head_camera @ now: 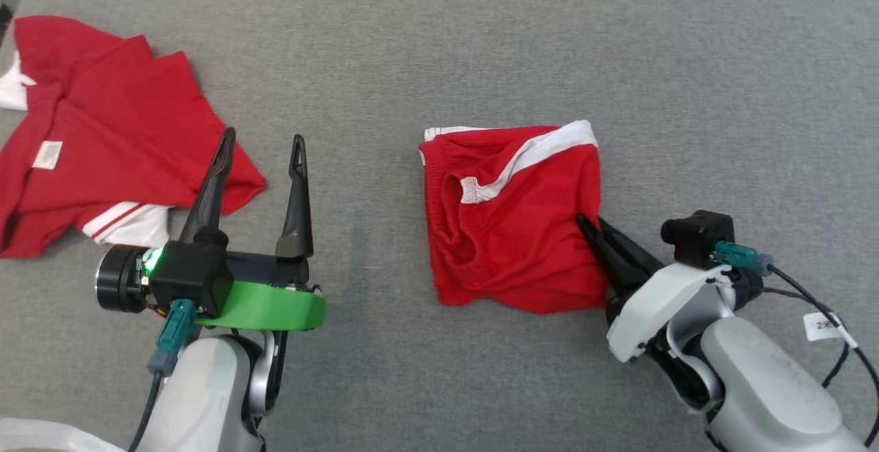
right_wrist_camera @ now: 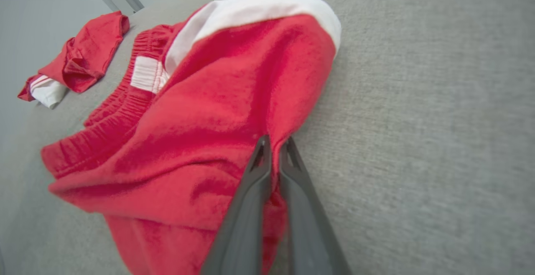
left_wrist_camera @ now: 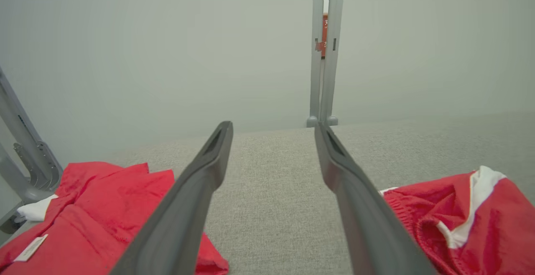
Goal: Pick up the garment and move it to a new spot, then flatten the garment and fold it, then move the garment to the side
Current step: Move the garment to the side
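Note:
The garment [head_camera: 511, 215] is a pair of red shorts with white trim, folded into a rough square at the middle of the grey table [head_camera: 481, 40]. My right gripper [head_camera: 589, 225] is shut on the garment's right edge, its dark fingers pinching a fold of red cloth [right_wrist_camera: 276, 145]. The garment [right_wrist_camera: 209, 112] bulges up toward that pinch. My left gripper [head_camera: 263, 143] stands open to the garment's left, above bare table, with nothing between its fingers [left_wrist_camera: 209, 158]. In the left wrist view the garment [left_wrist_camera: 468, 220] lies at the lower right.
A second red garment [head_camera: 103, 136] with white trim and a white label lies crumpled at the table's far left, just left of my left gripper. It is seen too in the wrist views [left_wrist_camera: 96, 208] [right_wrist_camera: 79, 53]. A grey upright post [left_wrist_camera: 326, 49] stands past the table's far edge.

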Motion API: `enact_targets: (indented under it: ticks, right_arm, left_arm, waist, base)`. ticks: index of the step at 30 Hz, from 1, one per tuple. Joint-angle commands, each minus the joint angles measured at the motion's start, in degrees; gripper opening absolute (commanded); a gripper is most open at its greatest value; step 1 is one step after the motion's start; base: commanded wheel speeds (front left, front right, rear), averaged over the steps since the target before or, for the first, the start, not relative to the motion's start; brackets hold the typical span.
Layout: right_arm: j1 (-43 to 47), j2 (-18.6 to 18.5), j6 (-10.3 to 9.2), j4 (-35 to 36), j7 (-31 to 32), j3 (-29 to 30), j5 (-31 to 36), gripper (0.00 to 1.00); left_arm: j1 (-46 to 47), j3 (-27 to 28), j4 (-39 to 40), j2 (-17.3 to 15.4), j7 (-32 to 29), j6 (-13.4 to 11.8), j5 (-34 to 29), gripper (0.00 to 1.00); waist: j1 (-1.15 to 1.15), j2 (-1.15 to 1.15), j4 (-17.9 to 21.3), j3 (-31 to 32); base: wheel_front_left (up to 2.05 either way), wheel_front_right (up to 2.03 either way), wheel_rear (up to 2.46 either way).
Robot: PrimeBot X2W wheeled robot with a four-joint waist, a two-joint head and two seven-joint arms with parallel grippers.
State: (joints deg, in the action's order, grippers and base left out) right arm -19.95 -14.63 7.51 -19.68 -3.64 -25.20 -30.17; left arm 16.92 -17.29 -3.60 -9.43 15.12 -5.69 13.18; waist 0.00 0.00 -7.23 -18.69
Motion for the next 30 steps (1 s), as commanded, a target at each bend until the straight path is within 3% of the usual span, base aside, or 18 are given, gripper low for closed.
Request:
enact_targets:
  ticks: [1,6,12,22,29,30]
  right_arm:
    - [-0.91,-1.74,-0.04,0.35,-0.81,-0.06,-0.65,0.00]
    - [-4.52,-8.30,-0.04,-0.30,-2.64,0.11,-3.17,0.00]
    - [-12.59,-16.21,-0.04,-3.70,-4.07,2.94,-7.70,0.00]
    - [-24.23,-28.39,-0.04,-18.25,-6.46,10.24,-10.67,0.00]
    - [-29.37,-29.46,-0.04,-25.84,-7.70,11.98,-9.33,0.01]
    - [-29.88,-29.06,-0.04,-26.90,-8.44,12.31,-8.90,0.49]
  left_arm:
    - [1.40,-0.43,0.63,-0.22,0.01,0.43,-0.79,1.00]
    - [4.59,-3.00,2.90,-0.46,-0.75,2.14,-2.34,1.00]
    - [10.13,-5.67,5.25,-0.32,-3.13,3.58,-4.49,1.00]
    - [17.43,-10.03,8.46,1.24,-4.14,6.09,-6.54,1.00]
    - [18.63,-10.85,9.30,1.30,-3.86,6.04,-6.94,1.00]
    - [18.39,-10.73,9.10,1.18,-3.73,5.84,-6.79,1.00]
  waist:
    - [0.00,0.00,5.15,-1.74]
    - [0.00,0.00,11.13,-6.19]
    - [0.00,0.00,14.34,-12.99]
    - [0.00,0.00,11.25,-19.69]
    - [0.00,0.00,10.34,-20.54]
    - [0.00,0.00,10.47,-20.29]
  base:
    - [0.00,0.00,0.00]
    - [0.00,0.00,0.00]
    - [0.00,0.00,0.00]
    - [0.00,0.00,0.00]
    - [0.00,0.00,0.00]
    - [0.00,0.00,0.00]
